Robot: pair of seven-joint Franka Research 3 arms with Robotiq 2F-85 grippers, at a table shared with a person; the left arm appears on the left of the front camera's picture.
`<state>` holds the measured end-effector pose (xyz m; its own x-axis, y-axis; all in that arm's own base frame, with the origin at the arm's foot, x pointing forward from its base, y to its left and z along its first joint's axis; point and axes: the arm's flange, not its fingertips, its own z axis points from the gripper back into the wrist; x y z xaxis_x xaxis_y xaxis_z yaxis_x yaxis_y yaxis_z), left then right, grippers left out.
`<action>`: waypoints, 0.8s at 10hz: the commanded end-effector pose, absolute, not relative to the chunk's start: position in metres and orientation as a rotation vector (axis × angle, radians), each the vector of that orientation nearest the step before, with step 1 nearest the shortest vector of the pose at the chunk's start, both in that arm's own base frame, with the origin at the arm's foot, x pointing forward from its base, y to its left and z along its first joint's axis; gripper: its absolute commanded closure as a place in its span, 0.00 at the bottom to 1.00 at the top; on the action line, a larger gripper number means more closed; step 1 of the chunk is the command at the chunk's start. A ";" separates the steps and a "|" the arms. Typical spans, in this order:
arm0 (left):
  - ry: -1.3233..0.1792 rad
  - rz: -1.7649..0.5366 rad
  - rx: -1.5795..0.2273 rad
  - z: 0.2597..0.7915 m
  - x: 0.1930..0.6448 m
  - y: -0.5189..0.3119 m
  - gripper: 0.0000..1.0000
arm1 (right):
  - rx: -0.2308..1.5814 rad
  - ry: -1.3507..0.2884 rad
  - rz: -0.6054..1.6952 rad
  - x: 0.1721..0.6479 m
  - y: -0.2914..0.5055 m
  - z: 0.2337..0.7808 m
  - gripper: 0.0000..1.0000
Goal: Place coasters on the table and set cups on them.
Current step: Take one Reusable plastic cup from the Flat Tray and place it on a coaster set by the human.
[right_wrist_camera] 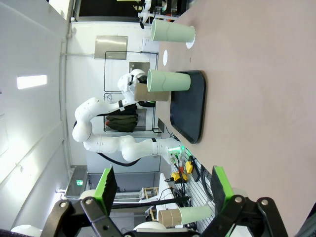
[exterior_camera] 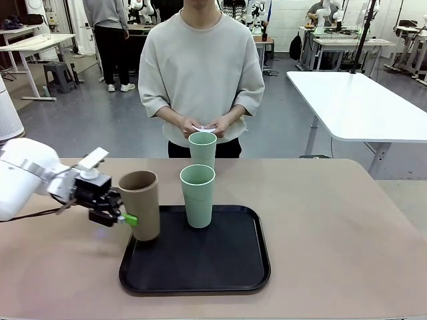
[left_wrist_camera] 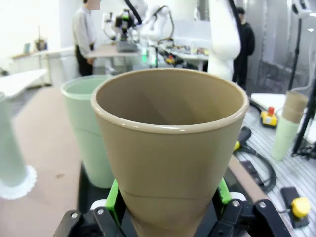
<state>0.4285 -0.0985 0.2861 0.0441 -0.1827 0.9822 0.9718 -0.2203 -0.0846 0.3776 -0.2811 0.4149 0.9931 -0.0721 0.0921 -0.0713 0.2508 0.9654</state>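
Your left claw (exterior_camera: 127, 219) clamps the upright tan cup (exterior_camera: 140, 203) at the black tray's (exterior_camera: 200, 267) left edge. A bare coaster (right_wrist_camera: 165, 57) lies beyond, toward the person. Your right claw (right_wrist_camera: 163, 190) stands apart, empty.

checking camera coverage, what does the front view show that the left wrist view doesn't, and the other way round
Front view: a person's hands holding a white coaster, and most of the outline of the black tray.
Left wrist view: a scalloped coaster under the far mint cup, and the green pads on either side of the tan cup's base.
Both: the tan cup held in the left gripper, and the second mint cup standing on the tray.
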 end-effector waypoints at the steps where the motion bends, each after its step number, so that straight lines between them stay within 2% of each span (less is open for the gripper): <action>1: -0.964 -1.313 -1.204 0.363 0.402 -0.049 0.70 | 1.323 -0.140 -0.008 0.380 -0.281 0.415 0.00; 2: -0.995 -1.267 -1.186 0.397 0.391 -0.025 0.70 | 1.323 -0.140 -0.008 0.380 -0.281 0.415 0.00; 4: -0.992 -1.198 -1.123 0.434 0.385 0.004 0.70 | 1.323 -0.140 -0.008 0.380 -0.281 0.415 0.00; 7: -0.956 -1.096 -1.100 0.454 0.372 0.027 0.70 | 1.323 -0.140 -0.008 0.380 -0.281 0.415 0.00; 8: -1.017 -1.176 -1.098 0.453 0.382 0.023 0.70 | 1.323 -0.140 -0.008 0.380 -0.281 0.415 0.00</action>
